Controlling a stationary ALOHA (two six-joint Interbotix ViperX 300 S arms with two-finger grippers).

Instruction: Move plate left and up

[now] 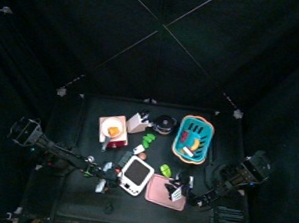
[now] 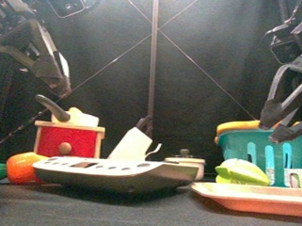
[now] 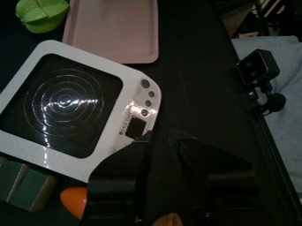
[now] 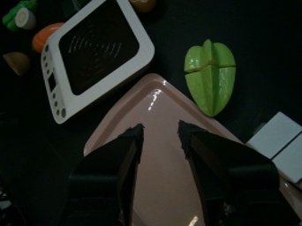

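Lighting is dim against black curtains; glare marks the pink plate (image 4: pixel 160 132) at centre frame, and the foreground appears slightly soft.

Black tabletop (image 1: pixel 75 211) w/ pink plate (image 1: pixel 165 191), white induction hob (image 1: pixel 135 170), red box (image 1: pixel 113 128), teal basket (image 1: pixel 193 136), green starfruit (image 1: pixel 165 171), carrot (image 2: pixel 22 166), small pot (image 1: pixel 164 121) on it.

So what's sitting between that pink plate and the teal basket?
In the top view, a green star-shaped fruit lies on the table between the pink plate and the teal basket, nearer the plate.
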